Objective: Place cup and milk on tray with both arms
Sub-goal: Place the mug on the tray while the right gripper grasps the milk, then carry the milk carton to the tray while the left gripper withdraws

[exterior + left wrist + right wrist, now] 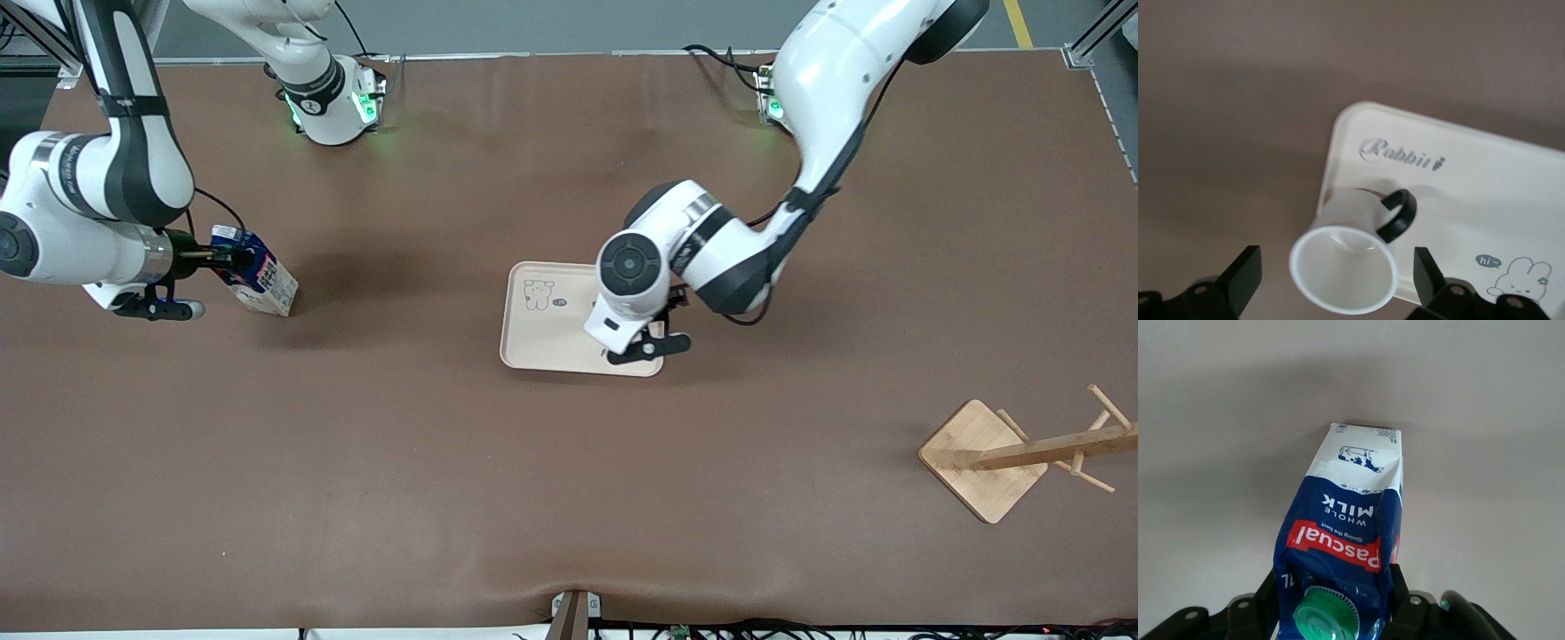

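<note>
One cup [1348, 267] on one tray [542, 333] between the released left gripper's [1338, 283] spread fingers; right gripper [1335, 603] clamps the one milk [1345, 533].

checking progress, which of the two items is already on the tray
The cup. It stands on the tray between the open left hand fingers. The milk is in the air above the bare table at the right arm's end, gripped by the right hand.

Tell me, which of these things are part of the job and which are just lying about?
Part of the job: cup standing on the tray; milk gripped by the right end effector; left end effector open around the cup.
Lying about: wooden rack.
</note>
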`<state>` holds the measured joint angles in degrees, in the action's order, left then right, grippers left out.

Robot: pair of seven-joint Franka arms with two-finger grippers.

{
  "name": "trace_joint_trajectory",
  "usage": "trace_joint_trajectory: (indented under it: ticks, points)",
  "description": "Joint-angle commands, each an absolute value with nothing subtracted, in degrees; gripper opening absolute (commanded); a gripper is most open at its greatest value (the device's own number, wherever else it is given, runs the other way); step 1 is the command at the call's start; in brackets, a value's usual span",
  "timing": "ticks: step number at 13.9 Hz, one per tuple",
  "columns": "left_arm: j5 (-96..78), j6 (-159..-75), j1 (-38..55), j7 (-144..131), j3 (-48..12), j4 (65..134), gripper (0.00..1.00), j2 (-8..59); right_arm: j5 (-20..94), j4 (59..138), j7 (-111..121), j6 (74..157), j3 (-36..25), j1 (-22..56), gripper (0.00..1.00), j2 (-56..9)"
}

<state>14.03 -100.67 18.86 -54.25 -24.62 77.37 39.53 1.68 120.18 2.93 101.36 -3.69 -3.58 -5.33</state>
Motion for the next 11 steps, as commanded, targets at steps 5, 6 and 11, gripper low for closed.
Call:
trace_joint_trajectory:
  ticks: [5, 6, 11]
  points:
    - [12.1, -93.5, 4.2, -42.3, -25.0, 76.5, 1.0, 26.0, 9.9, 99.7, -5.4, 83.4, -3.2, 4.6, 0.0, -9.7]
    - [12.3, -91.7, 2.5, -40.6, -24.9, 76.5, 1.0, 24.2, 12.3, 97.7, -8.8, 83.1, -3.2, 7.8, 0.0, -10.8]
    - [13.5, -87.6, -5.8, -24.5, -24.4, 76.6, 1.0, 17.6, 15.2, 84.9, -19.4, 83.2, -3.2, 23.8, 0.0, -20.6]
